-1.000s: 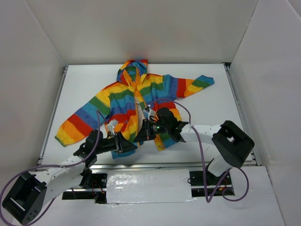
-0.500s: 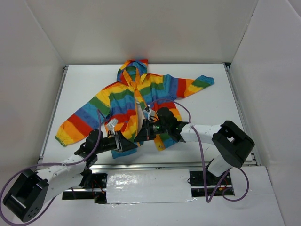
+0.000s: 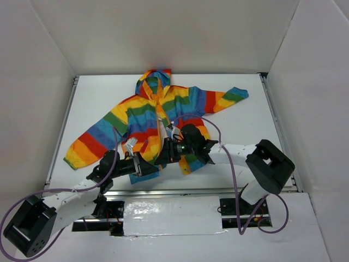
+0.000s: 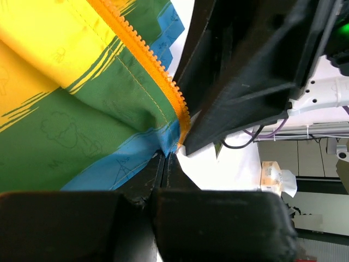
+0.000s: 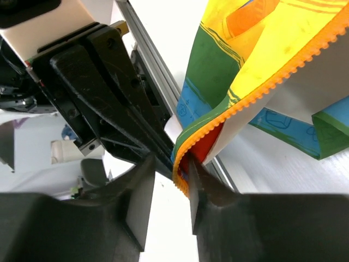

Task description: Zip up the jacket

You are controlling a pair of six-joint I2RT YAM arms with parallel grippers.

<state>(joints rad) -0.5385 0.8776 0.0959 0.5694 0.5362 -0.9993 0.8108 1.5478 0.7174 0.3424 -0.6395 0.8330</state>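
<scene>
The rainbow-striped jacket (image 3: pixel 143 111) lies face up on the white table, hood to the back and sleeves spread. My left gripper (image 3: pixel 154 165) sits at its bottom hem, shut on the blue corner (image 4: pixel 131 164) beside the orange zipper band (image 4: pixel 147 63). My right gripper (image 3: pixel 164 153) faces it from the right, almost touching. In the right wrist view, the right gripper (image 5: pixel 169 170) is open, and the folded orange zipper edge (image 5: pixel 182 158) hangs against its right finger (image 5: pixel 204 188). The zipper slider is not visible.
White walls close in the table (image 3: pixel 98 103) on three sides. A metal rail (image 5: pixel 158 71) runs along the near edge on the near side of both grippers. The left sleeve cuff (image 3: pixel 73 155) lies near the left edge, and the right sleeve (image 3: pixel 232 97) reaches back right.
My left gripper has closed on the jacket's bottom corner. My right gripper has opened, letting go of the zipper edge. The gap between the front panels looks about the same.
</scene>
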